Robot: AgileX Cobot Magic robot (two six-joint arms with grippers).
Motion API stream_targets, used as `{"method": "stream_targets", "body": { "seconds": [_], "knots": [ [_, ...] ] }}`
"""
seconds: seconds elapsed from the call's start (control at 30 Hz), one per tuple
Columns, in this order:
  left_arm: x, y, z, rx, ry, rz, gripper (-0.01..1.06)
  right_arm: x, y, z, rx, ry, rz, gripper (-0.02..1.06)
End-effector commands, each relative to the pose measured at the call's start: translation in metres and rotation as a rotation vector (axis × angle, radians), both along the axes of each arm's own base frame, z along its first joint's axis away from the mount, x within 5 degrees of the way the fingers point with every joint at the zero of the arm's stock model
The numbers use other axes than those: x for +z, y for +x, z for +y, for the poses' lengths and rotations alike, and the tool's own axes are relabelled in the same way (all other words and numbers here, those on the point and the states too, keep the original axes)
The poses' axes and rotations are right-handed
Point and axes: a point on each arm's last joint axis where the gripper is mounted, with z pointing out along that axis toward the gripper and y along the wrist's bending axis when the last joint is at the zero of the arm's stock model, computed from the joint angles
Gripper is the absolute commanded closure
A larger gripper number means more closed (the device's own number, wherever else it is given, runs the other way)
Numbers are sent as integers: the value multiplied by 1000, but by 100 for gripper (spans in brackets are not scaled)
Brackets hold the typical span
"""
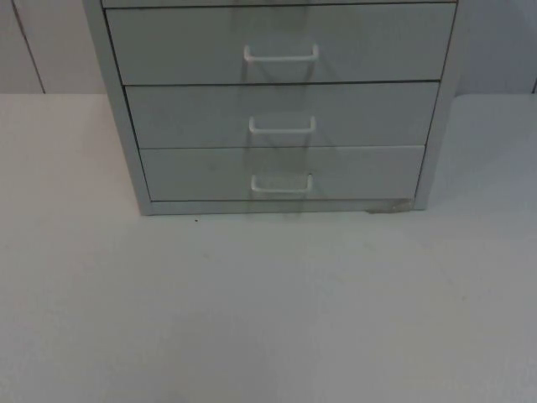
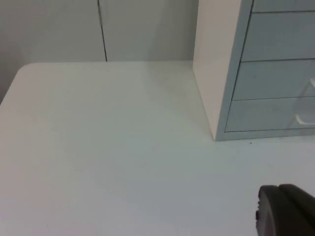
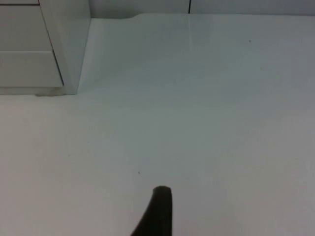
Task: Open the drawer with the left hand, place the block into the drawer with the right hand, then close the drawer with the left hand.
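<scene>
Every drawer of the grey metal drawer cabinet [image 1: 281,109] stood shut on the white table [image 1: 268,311]. The left gripper [image 2: 285,211] should hook one white wire handle [image 1: 282,185] squarely and pull straight; its jaws were shut, but I could not tell the right gripper's.

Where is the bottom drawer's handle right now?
In the top view the bottom drawer's handle sits mid-front on the closed bottom drawer, directly below the middle drawer's handle and just above the white table.
</scene>
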Motion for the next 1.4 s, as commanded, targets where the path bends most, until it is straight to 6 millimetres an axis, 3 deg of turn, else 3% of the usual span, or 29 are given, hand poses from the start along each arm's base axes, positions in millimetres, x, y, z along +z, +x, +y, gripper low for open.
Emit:
{"method": "stream_targets", "body": {
  "seconds": [0.0,0.27,0.4,0.9,0.97,1.0,1.03,1.13,1.17,1.23,1.37],
  "knots": [
    [1,2,-1,-5,-23,-27,105,-1,1,0,-2,-4,-10,27],
    [-1,2,-2,-7,-25,-18,105,-1,1,0,-3,-6,-9,27],
    [-15,-4,-1,-3,-3,148,105,-1,1,0,-3,-6,-9,27],
    [-17,0,-3,-31,11,126,102,-1,1,0,-2,-8,-9,27],
    [-17,0,-3,-31,11,126,87,-1,1,0,-2,-9,-9,27],
    [-17,0,-3,-31,11,126,87,-1,1,0,-2,-9,-9,27],
    [-17,0,-3,-31,11,126,77,-1,1,0,-2,-9,-9,25],
    [-17,0,-3,-31,11,126,26,-1,1,0,-2,-9,-9,8],
    [-17,0,-3,-31,11,126,26,-1,1,0,-2,-9,-9,8],
    [-17,0,-3,-31,11,126,0,-1,1,0,-2,-9,-9,-1],
    [-17,0,-3,-32,10,126,0,-1,1,0,-2,-9,-9,-1]
  ]
}}
